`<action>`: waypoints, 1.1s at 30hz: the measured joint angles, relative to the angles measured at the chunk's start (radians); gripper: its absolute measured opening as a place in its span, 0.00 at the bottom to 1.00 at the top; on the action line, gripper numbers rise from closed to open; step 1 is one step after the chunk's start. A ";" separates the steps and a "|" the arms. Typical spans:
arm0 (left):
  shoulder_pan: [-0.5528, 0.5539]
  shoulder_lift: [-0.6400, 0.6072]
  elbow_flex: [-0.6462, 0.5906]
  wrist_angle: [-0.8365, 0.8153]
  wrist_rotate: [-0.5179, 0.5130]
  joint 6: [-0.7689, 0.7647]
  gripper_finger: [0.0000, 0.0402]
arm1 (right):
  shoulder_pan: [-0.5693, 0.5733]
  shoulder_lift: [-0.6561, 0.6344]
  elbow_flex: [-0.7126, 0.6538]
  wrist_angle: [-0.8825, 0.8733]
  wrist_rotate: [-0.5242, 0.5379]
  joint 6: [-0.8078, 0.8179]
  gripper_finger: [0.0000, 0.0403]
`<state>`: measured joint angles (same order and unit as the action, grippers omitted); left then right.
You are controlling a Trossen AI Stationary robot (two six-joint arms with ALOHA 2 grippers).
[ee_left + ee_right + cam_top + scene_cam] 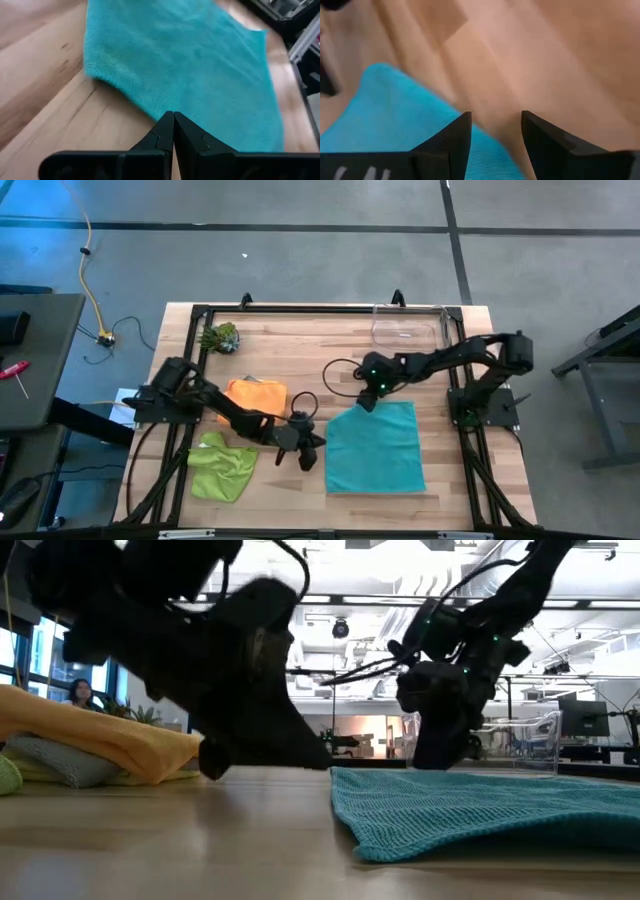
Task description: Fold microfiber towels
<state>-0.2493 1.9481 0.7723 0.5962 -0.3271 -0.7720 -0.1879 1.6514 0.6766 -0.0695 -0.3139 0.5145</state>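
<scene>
A teal towel [375, 448] lies spread flat on the wooden table, right of centre. My right gripper [368, 404] is open, low over the towel's far left corner [380, 75]; one finger stands over the cloth and the other over bare wood. My left gripper [307, 455] is shut and empty, just off the towel's left edge [115, 85]. An orange towel [255, 395] lies on a grey one [60, 762] at the left. A crumpled lime green towel [222, 468] lies near the front left. I cannot pick out a yellow towel. My right gripper comes down from above at the teal towel's far edge [445, 107], beside its far left corner, with its fingers apart. Whether the fingertips touch the cloth I cannot tell. The towel lies flat on the table.
A small green spiky plant [220, 337] sits at the far left. A clear plastic bin [405, 325] stands at the far edge, right of centre. Bare wood [300, 350] lies between them and in front of the teal towel. A black frame [300, 308] rims the table.
</scene>
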 joint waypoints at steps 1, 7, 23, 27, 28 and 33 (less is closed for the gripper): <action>0.002 0.016 0.003 0.006 -0.001 -0.010 0.00 | 0.000 0.002 0.013 -0.023 -0.028 0.000 0.41; 0.006 0.067 0.019 0.018 -0.021 -0.037 0.00 | 0.011 0.009 0.087 -0.215 -0.211 0.006 0.41; 0.007 0.072 0.018 -0.013 -0.043 0.005 0.00 | 0.143 0.003 0.207 -0.241 -0.298 0.047 0.41; 0.007 0.072 0.018 -0.027 -0.043 0.019 0.00 | 0.214 -0.009 0.232 -0.249 -0.299 0.040 0.41; 0.007 0.072 0.018 -0.030 -0.044 0.025 0.00 | 0.231 -0.019 0.240 -0.255 -0.275 0.033 0.41; 0.007 0.072 0.018 -0.065 -0.040 0.050 0.00 | 0.326 -0.103 0.255 -0.264 -0.201 -0.027 0.41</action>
<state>-0.2424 2.0204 0.7902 0.5312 -0.3668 -0.7222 0.1379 1.5481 0.9318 -0.3332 -0.5152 0.4875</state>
